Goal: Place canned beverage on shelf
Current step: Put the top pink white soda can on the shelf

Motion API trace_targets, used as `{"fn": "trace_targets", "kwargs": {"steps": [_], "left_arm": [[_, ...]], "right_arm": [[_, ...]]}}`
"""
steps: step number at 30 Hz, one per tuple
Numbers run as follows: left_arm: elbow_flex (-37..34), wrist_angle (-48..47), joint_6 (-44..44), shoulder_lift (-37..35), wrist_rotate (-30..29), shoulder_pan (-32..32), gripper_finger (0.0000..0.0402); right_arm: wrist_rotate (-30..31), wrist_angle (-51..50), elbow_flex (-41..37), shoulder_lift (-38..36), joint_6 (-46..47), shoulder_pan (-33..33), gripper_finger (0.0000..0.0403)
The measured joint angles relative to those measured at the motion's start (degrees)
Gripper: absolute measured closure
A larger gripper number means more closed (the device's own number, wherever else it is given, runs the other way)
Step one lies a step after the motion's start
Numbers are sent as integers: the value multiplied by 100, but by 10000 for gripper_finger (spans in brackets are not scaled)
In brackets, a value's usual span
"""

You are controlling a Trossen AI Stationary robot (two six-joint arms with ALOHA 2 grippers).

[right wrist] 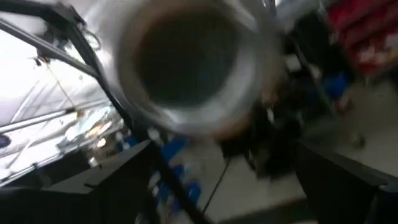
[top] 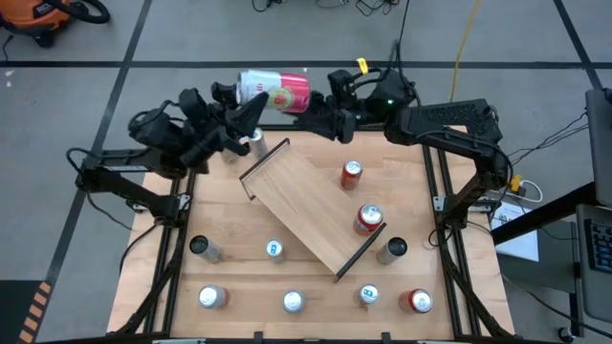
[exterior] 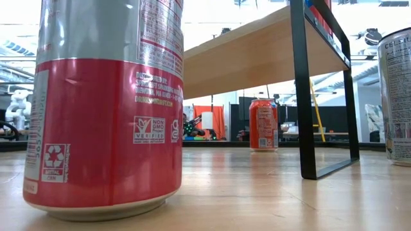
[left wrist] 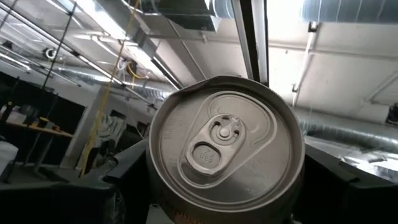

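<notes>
Free room and obstacles around the shelf, seen from above.
The shelf lies diagonally on the desk; one red can stands on its right half, its left half is bare. A rail closes each short end. Cans line the desk's near edge; the left tool and right tool crowd the far edge around a raised can.

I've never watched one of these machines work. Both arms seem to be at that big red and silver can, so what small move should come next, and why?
Probably the right gripper backs away, leaving the can to the left gripper. The can lies sideways in the air between both, beyond the table's far edge, and the shelf still has room beside its one can.
</notes>
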Motion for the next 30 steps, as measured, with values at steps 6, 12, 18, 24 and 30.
{"fn": "trace_targets", "kwargs": {"steps": [6, 12, 18, 24, 30], "left_arm": [[4, -1463, -369, -504, 333, 6, 116], [4, -2851, -922, -862, 1063, 4, 116], [9, -3593, -1195, -911, 2248, 1, 116], [9, -3644, -1208, -834, 2963, 4, 116], [11, -3912, -1183, -750, 3263, 2, 116]], "right_arm": [[-741, -1566, -2, -217, -67, -66, 46], [-836, -3298, -4, -574, -675, -70, 46], [-847, -3473, -4, -747, -690, 114, 46], [-979, -3115, -4, -658, -492, 360, 45], [-971, -2846, -4, -545, -259, 462, 45]]}}
